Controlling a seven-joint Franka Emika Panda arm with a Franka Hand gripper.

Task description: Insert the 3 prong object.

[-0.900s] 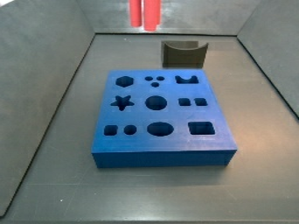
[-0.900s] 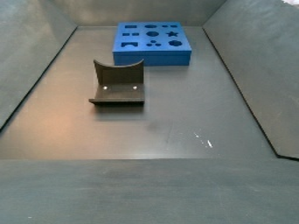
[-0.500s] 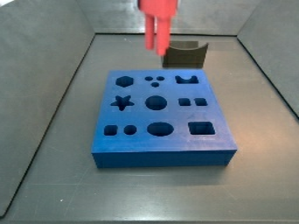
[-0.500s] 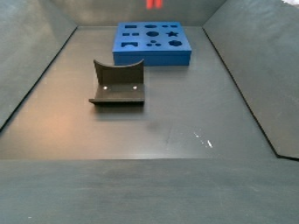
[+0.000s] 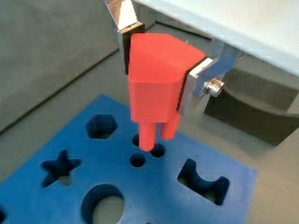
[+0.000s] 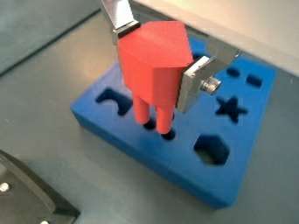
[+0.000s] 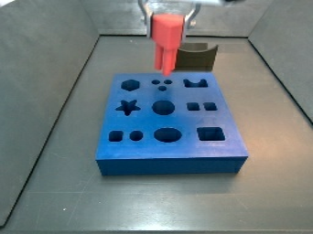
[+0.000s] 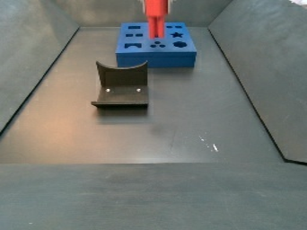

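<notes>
In both wrist views the hand (image 5: 163, 66) is clamped on the 3 prong object (image 5: 158, 83): the silver fingers (image 5: 201, 80) press flat against two opposite sides of the salmon-red block, one plate at each flank, with the block filling the gap between them. The block hangs upright below the hand, prongs pointing down. In a wrist view (image 6: 158, 74) the thin prongs reach down toward a cluster of small round holes (image 6: 162, 133) in the blue board (image 6: 128, 140); the tips are still above the board, short of the holes.

In a side view the grey counter (image 8: 180, 135) lies bare in the foreground, and the dark fixture (image 8: 121, 85) stands at mid-distance, well apart from the board. Farther back, toward 12 o'clock, the blue board (image 8: 186, 56) sits near the rear wall, with the red piece (image 8: 155, 20) standing upright above it.

In a side view from the opposite end, the board (image 7: 171, 160) is nearest, the piece (image 7: 167, 44) hangs over its far edge above the small holes (image 7: 160, 85), and the fixture (image 7: 199, 56) stands behind, at about 1 o'clock from the piece.
</notes>
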